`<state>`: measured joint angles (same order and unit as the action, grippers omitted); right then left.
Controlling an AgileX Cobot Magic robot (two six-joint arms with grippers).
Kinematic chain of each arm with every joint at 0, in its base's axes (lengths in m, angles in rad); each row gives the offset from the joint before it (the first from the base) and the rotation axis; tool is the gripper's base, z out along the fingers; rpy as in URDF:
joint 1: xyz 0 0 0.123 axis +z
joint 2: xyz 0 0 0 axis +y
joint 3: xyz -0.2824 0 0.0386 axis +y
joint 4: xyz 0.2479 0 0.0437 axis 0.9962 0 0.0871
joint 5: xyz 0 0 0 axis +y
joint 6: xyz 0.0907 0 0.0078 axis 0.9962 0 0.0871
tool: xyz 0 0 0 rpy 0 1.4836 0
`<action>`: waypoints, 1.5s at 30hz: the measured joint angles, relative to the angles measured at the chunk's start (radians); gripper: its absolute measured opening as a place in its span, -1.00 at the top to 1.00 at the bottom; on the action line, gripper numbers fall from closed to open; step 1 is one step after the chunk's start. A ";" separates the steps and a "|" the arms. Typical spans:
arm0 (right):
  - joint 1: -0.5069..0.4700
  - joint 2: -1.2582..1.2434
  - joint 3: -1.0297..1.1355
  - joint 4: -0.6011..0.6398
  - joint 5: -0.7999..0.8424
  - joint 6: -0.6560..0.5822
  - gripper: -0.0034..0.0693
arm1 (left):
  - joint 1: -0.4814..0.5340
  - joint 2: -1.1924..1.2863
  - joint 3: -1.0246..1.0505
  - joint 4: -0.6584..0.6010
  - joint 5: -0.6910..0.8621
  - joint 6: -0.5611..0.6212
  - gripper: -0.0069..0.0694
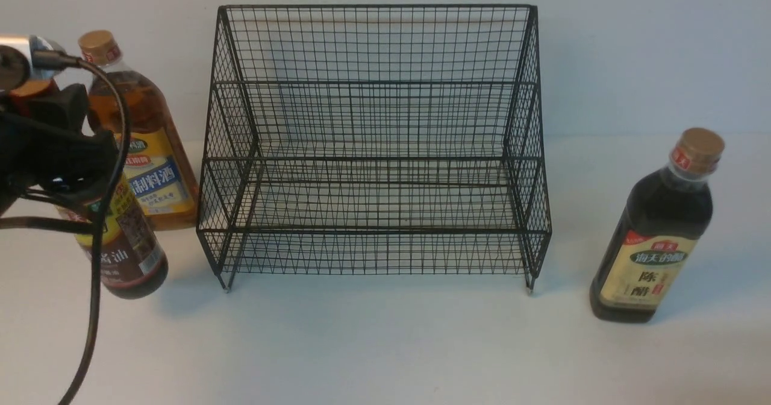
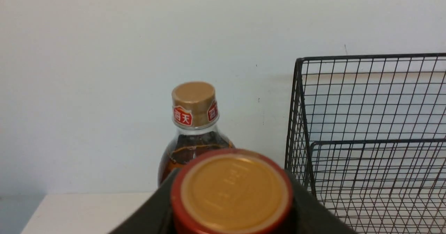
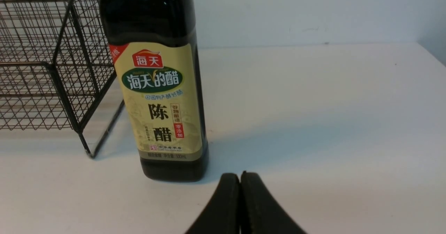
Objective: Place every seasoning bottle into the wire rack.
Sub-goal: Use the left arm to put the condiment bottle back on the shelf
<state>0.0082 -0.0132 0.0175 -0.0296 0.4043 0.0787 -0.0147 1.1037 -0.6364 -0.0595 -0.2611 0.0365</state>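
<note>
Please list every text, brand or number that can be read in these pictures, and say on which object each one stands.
"海天": red band under the cap of the amber bottle.
"制料酒": yellow-blue label of the amber bottle.
"海天", "海天的醋", "陈醋": cream label of the dark squarish bottle.
"500mL": bottom edge of that label, barely readable; other small print is too small.
"油": label of the dark round bottle; the rest is hidden or blurred.
The wire rack bears no text.

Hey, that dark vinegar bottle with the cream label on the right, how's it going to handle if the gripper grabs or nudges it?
The vinegar bottle is tall with a small base, so a high push would likely tip it. It looks nearly full of dark liquid, so it is probably heavy. Its glossy shoulder may be slippery; the label band should grip better.
</note>
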 joint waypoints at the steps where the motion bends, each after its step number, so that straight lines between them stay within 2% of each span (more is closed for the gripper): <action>1: 0.000 0.000 0.000 0.000 0.000 0.000 0.94 | 0.000 0.000 -0.025 0.001 0.043 -0.001 0.12; 8: 0.000 0.000 0.000 0.000 0.000 0.000 0.94 | 0.000 0.000 -0.141 0.004 0.189 -0.001 0.12; 12: 0.000 0.000 0.000 0.000 0.000 0.000 0.94 | -0.041 0.000 -0.185 0.011 0.217 -0.001 0.12; 17: 0.000 0.000 0.000 0.000 0.000 0.000 0.94 | -0.119 0.002 -0.224 0.011 0.215 -0.015 0.12; 27: 0.000 0.000 0.000 0.000 0.000 0.000 0.94 | -0.192 0.046 -0.263 0.006 0.188 -0.071 0.12; 35: 0.000 0.000 0.000 0.000 0.000 0.000 0.94 | -0.290 0.141 -0.371 0.004 0.173 -0.082 0.12; 45: 0.000 0.000 0.000 0.000 0.000 0.000 0.94 | -0.297 0.248 -0.385 0.007 0.150 -0.080 0.12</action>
<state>0.0082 -0.0132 0.0175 -0.0296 0.4043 0.0787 -0.3113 1.3519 -1.0217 -0.0527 -0.1106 -0.0438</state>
